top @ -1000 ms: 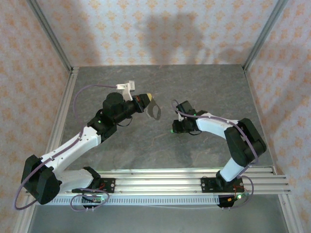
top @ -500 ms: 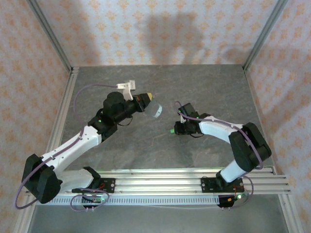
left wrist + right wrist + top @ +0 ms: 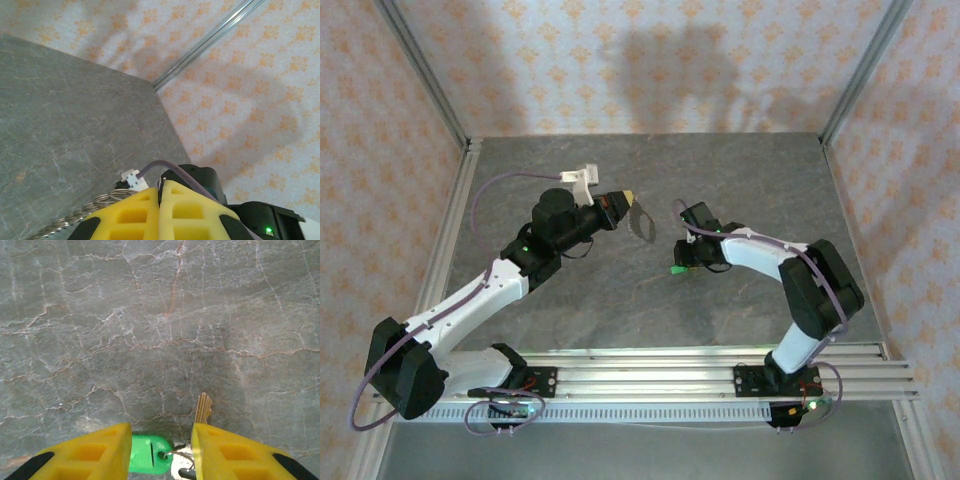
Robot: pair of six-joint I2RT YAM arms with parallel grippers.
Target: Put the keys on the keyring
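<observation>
My left gripper (image 3: 623, 203) hovers above the table's middle, shut on the keyring (image 3: 642, 222), a thin loop hanging off its tip toward the right arm. In the left wrist view the yellow fingers (image 3: 161, 187) press together and the keyring's (image 3: 95, 202) silvery coils curve out at lower left. My right gripper (image 3: 682, 258) is low over the table, open. The key's green tag (image 3: 150, 454) lies on the stone between its yellow fingers (image 3: 161, 447), and the brass-coloured blade (image 3: 203, 410) pokes out past the right finger. From above the tag (image 3: 677, 268) is a green speck at that gripper.
Patterned walls and metal corner posts (image 3: 425, 75) enclose the grey stone table (image 3: 750, 180). Aluminium rails (image 3: 650, 375) run along the near edge. A white clip (image 3: 583, 178) holds the left arm's purple cable. The right arm's dark body (image 3: 260, 220) sits just beyond the left fingers.
The right jaws have spread wider over the green tag. The keyring has turned in the left gripper, now showing a narrower loop. Both arms shifted only slightly.
</observation>
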